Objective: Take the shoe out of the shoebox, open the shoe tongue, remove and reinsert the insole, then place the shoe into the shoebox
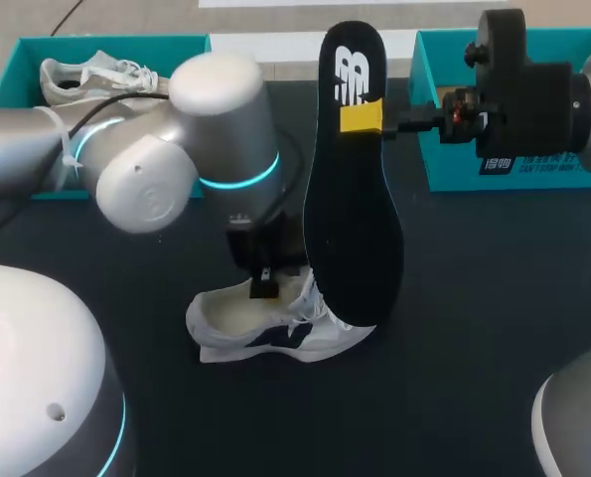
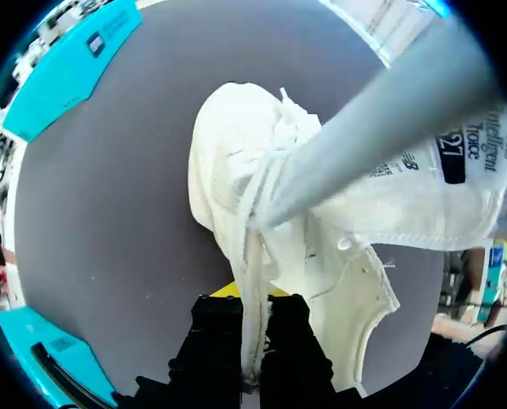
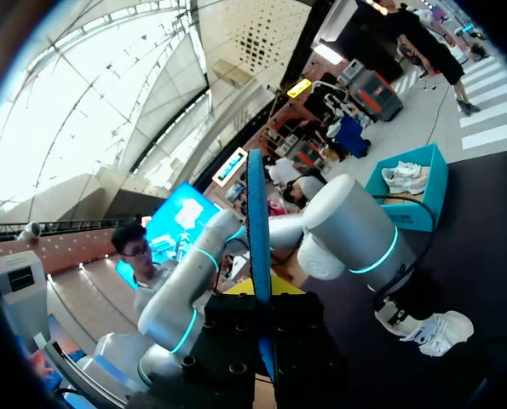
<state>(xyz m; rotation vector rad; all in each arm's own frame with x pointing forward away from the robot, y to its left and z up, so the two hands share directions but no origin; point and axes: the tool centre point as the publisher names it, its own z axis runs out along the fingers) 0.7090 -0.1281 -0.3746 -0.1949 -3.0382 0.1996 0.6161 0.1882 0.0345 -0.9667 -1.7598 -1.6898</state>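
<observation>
Dark desk (image 1: 474, 298), teal boxes at both far corners. The left shoebox (image 1: 27, 50) holds a second shoe (image 1: 91, 75); the right shoebox (image 1: 449, 169) sits behind the right arm's wrist.

- The shoe (image 1: 275, 333) is out of the box, standing on its sole mid-desk and slightly toward the near edge. The tongue (image 2: 423, 200) is flipped out with its printed underside showing.
- The left gripper (image 1: 265, 283) comes straight down on the shoe. In the left wrist view its fingers (image 2: 291, 341) stand narrow, pinching a strip of the white upper between them.
- The right gripper (image 1: 363, 117) comes in from the right edge. Its yellow-tipped fingers clamp the black insole (image 1: 355, 229) near the heel end. The right wrist view shows the insole edge-on between the fingers (image 3: 236, 319).
- The insole stands nearly upright, heel end up toward the far edge. Its toe end is in the air well above the shoe.
</observation>
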